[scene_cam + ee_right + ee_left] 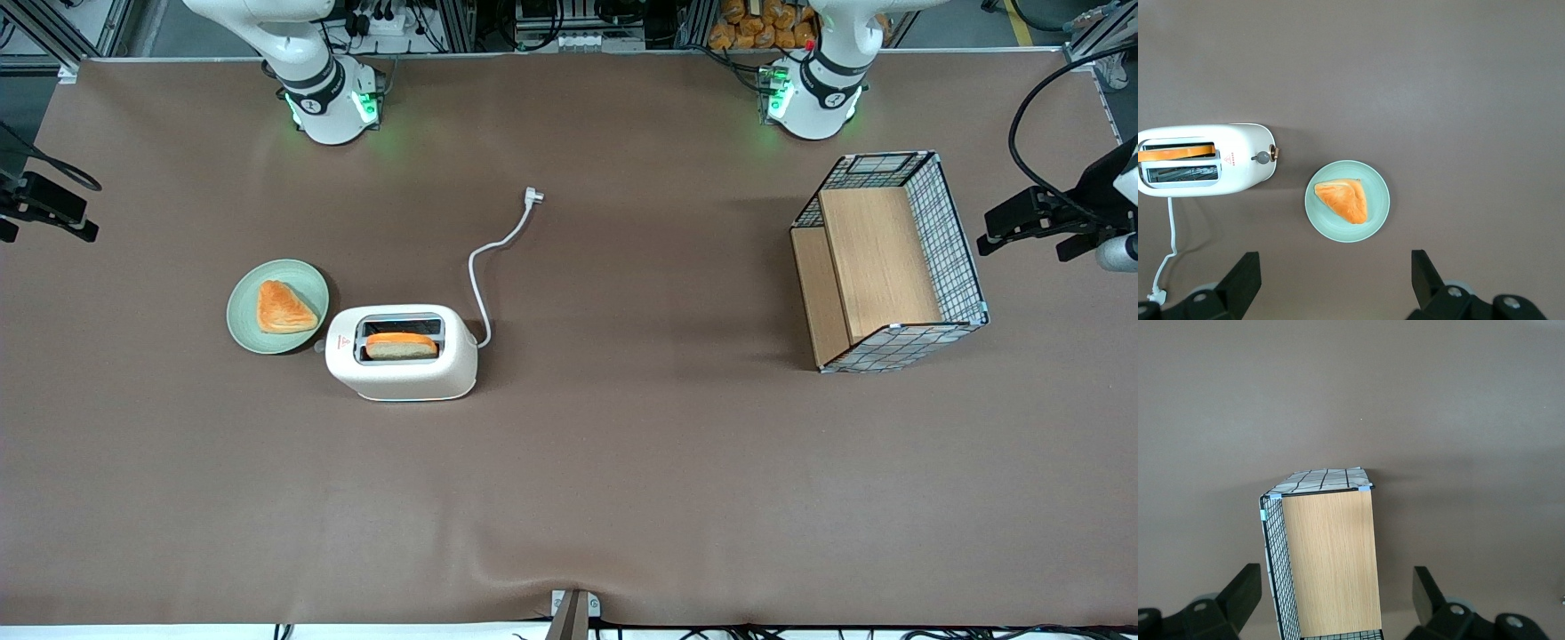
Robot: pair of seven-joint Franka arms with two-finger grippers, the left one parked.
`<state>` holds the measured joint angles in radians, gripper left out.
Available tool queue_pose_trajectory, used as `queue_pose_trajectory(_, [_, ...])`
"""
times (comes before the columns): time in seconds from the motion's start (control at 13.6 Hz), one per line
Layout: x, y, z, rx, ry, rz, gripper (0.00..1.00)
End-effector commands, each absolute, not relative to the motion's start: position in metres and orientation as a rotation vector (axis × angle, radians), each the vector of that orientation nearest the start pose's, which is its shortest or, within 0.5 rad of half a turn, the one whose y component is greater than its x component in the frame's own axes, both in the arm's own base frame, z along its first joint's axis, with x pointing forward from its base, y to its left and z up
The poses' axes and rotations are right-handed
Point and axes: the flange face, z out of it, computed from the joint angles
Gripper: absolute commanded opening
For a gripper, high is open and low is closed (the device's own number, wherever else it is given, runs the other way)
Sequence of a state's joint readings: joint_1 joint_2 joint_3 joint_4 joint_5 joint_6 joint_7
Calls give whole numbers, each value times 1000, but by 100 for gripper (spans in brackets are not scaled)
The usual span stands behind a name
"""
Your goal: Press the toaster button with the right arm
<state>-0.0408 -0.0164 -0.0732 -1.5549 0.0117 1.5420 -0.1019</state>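
The brown table (622, 462) carries a wire basket (956, 240) with wooden panels toward the parked arm's end. Toward the working arm's end stands the toaster (400, 353), bread (401, 346) in one slot, just beside a green plate (252, 329) holding a pastry (283, 308). The toaster button (1261, 157) faces that plate. The gripper (1331, 283) hangs above them, fingers apart.

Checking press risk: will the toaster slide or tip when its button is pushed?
The toaster looks wide and low, so tipping seems unlikely. It sits loose on the smooth table, so it might slide. The open gripper is high above the toaster button.
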Motion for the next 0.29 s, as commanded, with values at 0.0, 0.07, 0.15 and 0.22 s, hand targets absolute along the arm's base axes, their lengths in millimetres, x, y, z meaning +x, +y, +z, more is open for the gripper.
queue_pose_trajectory(0.0, [545,-56,640,-3154,25,-10,100])
queue_pose_trajectory(0.07, [547,-56,638,-3154,25,-6,100])
queue_pose_trajectory(0.15, [547,-56,639,-3154,22,-10,100])
queue_pose_trajectory(0.22, [547,-56,640,-3153,22,-13,100])
